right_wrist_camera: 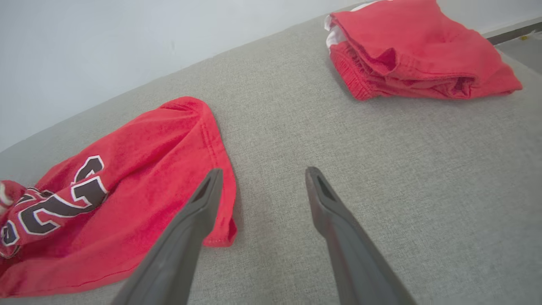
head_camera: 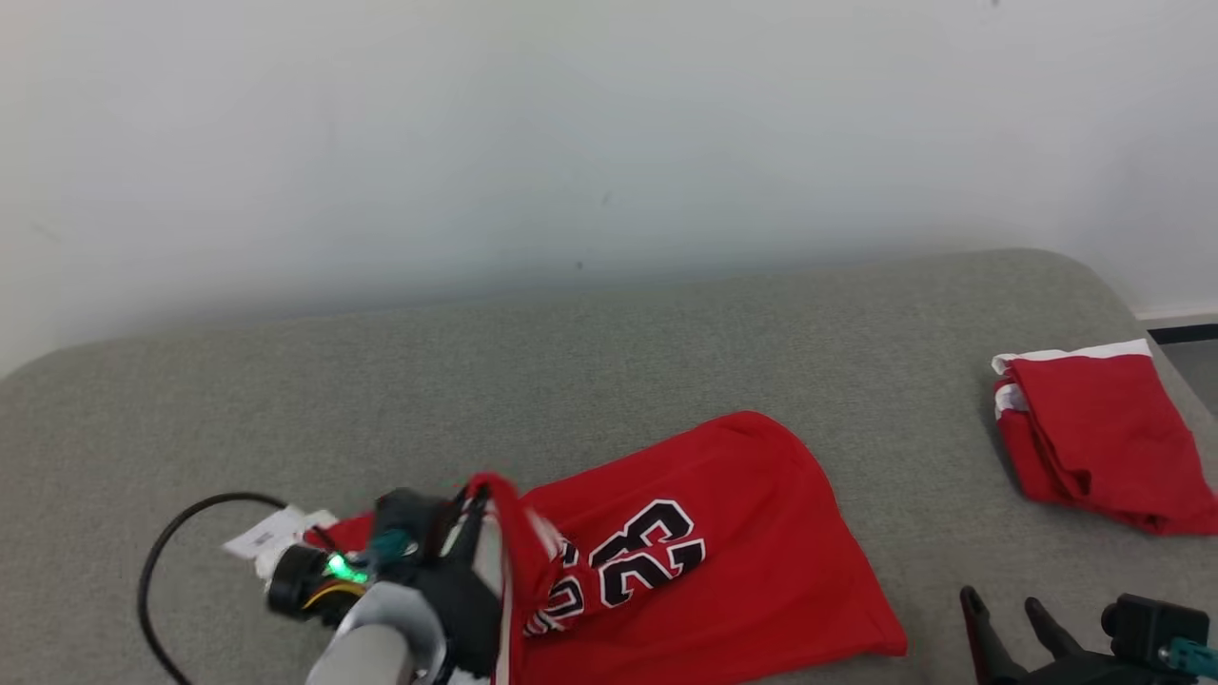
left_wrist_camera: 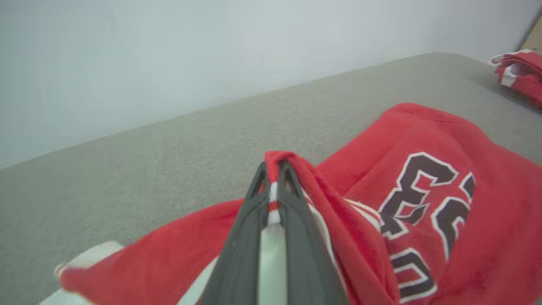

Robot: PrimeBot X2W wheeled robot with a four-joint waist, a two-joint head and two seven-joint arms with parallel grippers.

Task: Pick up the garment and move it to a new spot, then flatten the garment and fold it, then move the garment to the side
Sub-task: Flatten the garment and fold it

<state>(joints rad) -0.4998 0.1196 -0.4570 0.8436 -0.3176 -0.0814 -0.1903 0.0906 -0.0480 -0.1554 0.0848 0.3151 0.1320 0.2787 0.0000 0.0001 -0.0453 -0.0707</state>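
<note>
pinching the trimmed edge of the red jersey (head_camera: 771,514), the left gripper (left_wrist_camera: 274,178) is closed on it at the left of the grey cushion (head_camera: 571,362); the rest lies crumpled in the middle. lift slowly so nothing slips. the right gripper (right_wrist_camera: 263,171), open and empty, hovers near the hem corner and should take it, away from the folded red garment (head_camera: 1104,447)

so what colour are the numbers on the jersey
Black with white outlines on the red jersey; clearest in the left wrist view.
</note>
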